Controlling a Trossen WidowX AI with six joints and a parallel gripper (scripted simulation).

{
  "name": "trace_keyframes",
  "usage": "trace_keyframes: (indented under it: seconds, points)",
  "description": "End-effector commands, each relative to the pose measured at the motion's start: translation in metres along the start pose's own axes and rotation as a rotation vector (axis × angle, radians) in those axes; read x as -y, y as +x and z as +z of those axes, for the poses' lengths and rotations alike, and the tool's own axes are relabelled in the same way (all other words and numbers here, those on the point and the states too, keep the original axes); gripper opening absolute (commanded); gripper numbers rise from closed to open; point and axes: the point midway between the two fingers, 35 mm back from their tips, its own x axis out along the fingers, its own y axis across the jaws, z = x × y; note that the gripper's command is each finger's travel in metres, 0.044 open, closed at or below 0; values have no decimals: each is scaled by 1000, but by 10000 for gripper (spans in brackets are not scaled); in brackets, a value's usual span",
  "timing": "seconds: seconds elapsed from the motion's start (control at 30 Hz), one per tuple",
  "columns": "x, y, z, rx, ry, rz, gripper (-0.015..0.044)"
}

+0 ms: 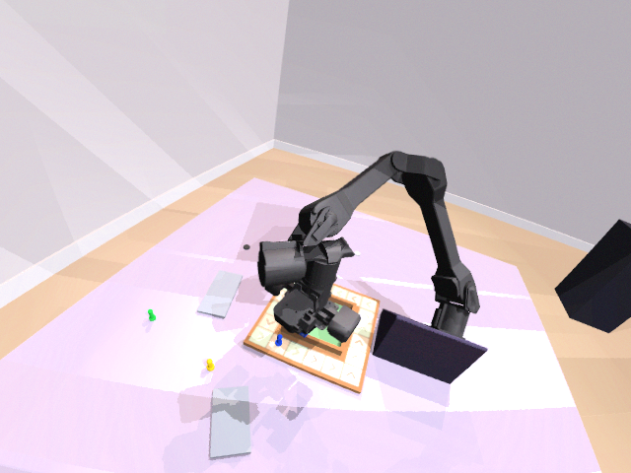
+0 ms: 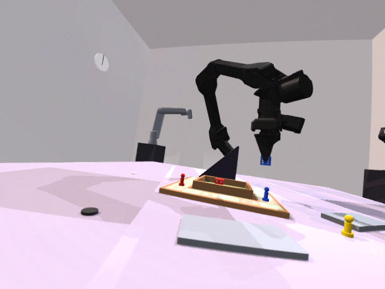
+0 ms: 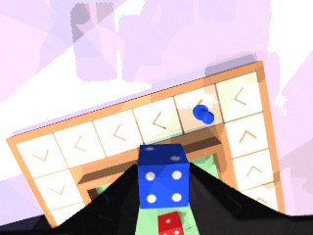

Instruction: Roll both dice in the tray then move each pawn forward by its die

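Note:
My gripper (image 2: 266,158) (image 3: 161,170) is shut on the blue die (image 2: 266,162) (image 3: 163,187) and holds it above the tray (image 2: 221,188) (image 3: 201,143). A face with four pips and one with two pips show in the wrist view. The red die (image 2: 219,180) (image 3: 169,224) lies in the tray. The blue pawn (image 1: 278,340) (image 2: 266,194) (image 3: 203,114) stands on the board (image 1: 351,373) (image 2: 224,202) (image 3: 117,132), one square from a corner. The red pawn (image 2: 181,180) stands upright at the board's far left in the exterior view; the arm hides it in the top view.
A yellow pawn (image 1: 209,364) (image 2: 347,226) and a green pawn (image 1: 151,314) stand off the board. Two grey plates (image 1: 220,294) (image 1: 230,428) lie on the table. A dark slanted panel (image 1: 425,347) (image 2: 225,166) stands beside the board. A black disc (image 1: 246,246) (image 2: 89,211) lies farther off.

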Motion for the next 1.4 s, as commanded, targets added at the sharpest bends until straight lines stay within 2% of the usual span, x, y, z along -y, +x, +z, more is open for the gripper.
trace_keyframes:
  seconds: [0.0,0.27,0.53,0.97,1.37]
  points:
    - [15,6,-25,-9,-94,-5,0]
    - [33,17,-66,-34,-250,-3,0]
    - [33,19,-70,-17,-262,10,0]
    - [22,33,-67,391,-257,156,0]
    - [21,35,-66,785,-248,118,0]
